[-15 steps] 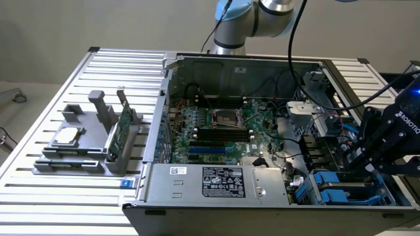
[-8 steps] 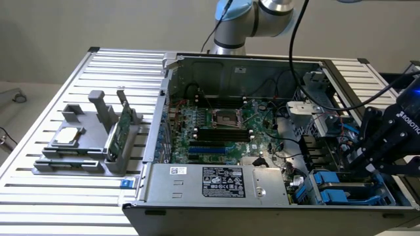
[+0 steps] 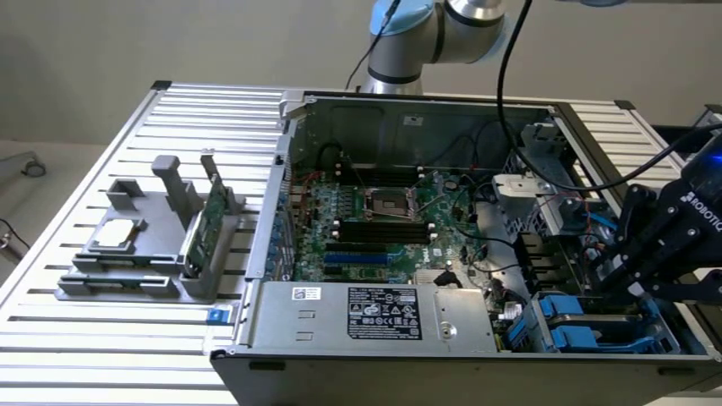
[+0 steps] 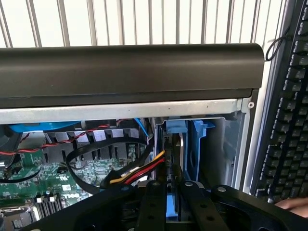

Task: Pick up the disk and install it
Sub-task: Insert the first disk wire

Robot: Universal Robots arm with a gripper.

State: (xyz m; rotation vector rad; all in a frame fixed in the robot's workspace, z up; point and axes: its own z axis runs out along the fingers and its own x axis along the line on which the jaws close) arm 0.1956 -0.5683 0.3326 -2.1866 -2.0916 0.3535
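Blue carrier plastic frames the disk (image 4: 173, 211), which stands on edge between the black fingers (image 4: 151, 207) of the gripper (image 4: 172, 204), closed narrowly on it. In the exterior view the gripper (image 3: 631, 283) hangs over the drive bays (image 3: 576, 317) at the open computer case's (image 3: 373, 317) corner, on that view's right, beside the green motherboard (image 3: 373, 224). A keyboard (image 4: 288, 120) lies just outside the case

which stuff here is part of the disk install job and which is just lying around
In the job: gripper, shut on the disk's blue carrier; drive bay in the computer case.

Lying about: CPU chip, green circuit card, grey holder, keyboard.
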